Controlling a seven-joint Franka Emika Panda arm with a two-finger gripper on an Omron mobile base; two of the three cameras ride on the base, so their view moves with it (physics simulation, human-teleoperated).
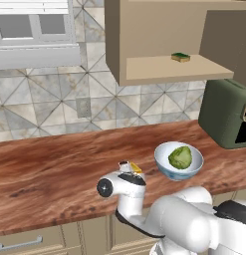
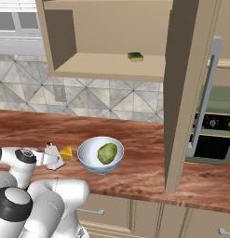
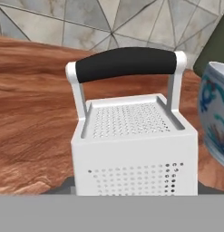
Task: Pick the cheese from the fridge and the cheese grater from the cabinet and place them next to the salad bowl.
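Note:
The cheese grater (image 3: 131, 140), silver with a black top handle, stands upright right in front of the hand. My gripper (image 2: 50, 159) is closed around its base, low over the wooden counter (image 1: 55, 174); the fingertips themselves are hidden. The grater (image 2: 52, 152) is just left of the yellow cheese (image 2: 66, 152) wedge, which lies on the counter beside the salad bowl (image 2: 84, 155). From the left, the grater's top (image 1: 124, 165) and the cheese (image 1: 136, 167) peek over my hand, left of the bowl (image 1: 162, 152). The tan cabinet (image 1: 169, 67) hangs open above. The fridge is out of view.
A green-and-yellow sponge (image 1: 181, 57) lies on the cabinet shelf. The open cabinet door (image 2: 186, 93) juts out over the counter at the right. A dark green toaster oven (image 1: 226, 114) stands at the right end. The bowl's patterned wall (image 3: 215, 113) is close on the grater's right.

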